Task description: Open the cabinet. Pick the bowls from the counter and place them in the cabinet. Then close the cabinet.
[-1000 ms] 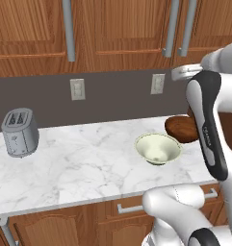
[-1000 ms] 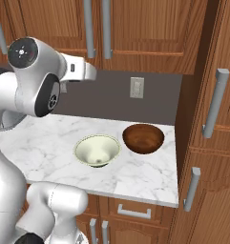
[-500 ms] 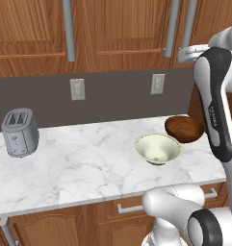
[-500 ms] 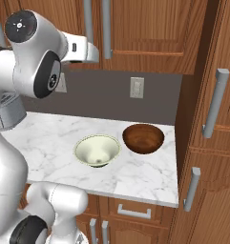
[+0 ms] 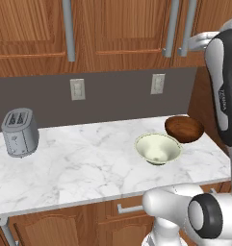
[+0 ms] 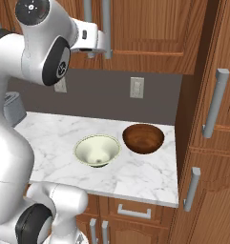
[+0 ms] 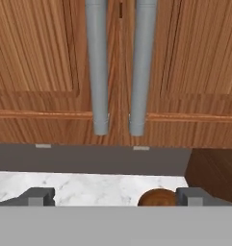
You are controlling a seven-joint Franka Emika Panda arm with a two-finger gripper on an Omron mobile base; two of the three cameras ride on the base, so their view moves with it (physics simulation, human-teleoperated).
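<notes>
The cabinet (image 7: 45, 53) is shut, its two wooden doors meeting at a pair of long grey bar handles (image 7: 99, 67) (image 7: 141, 67). My gripper (image 7: 115, 197) stands open and empty in front of the handles' lower ends, a short way off and touching neither. In the left base view the gripper (image 5: 191, 43) is up beside those handles (image 5: 171, 26). Two bowls sit side by side on the white marble counter (image 5: 79, 163). One is the pale cream bowl (image 5: 157, 148) (image 6: 97, 150). The dark brown bowl (image 5: 184, 129) (image 6: 143, 138) (image 7: 158, 198) is nearer the wall.
A grey toaster (image 5: 20, 132) stands at the counter's left end. Two wall outlets (image 5: 77, 89) (image 5: 157, 83) sit on the dark backsplash. A tall wooden cabinet (image 6: 212, 119) bounds the counter on the right. Another handled door (image 5: 67, 29) hangs further left. Drawers (image 5: 129, 209) lie below.
My arm has risen, carrying the open gripper from backsplash height up to the lower ends of the cabinet handles. The bowls have not moved.
</notes>
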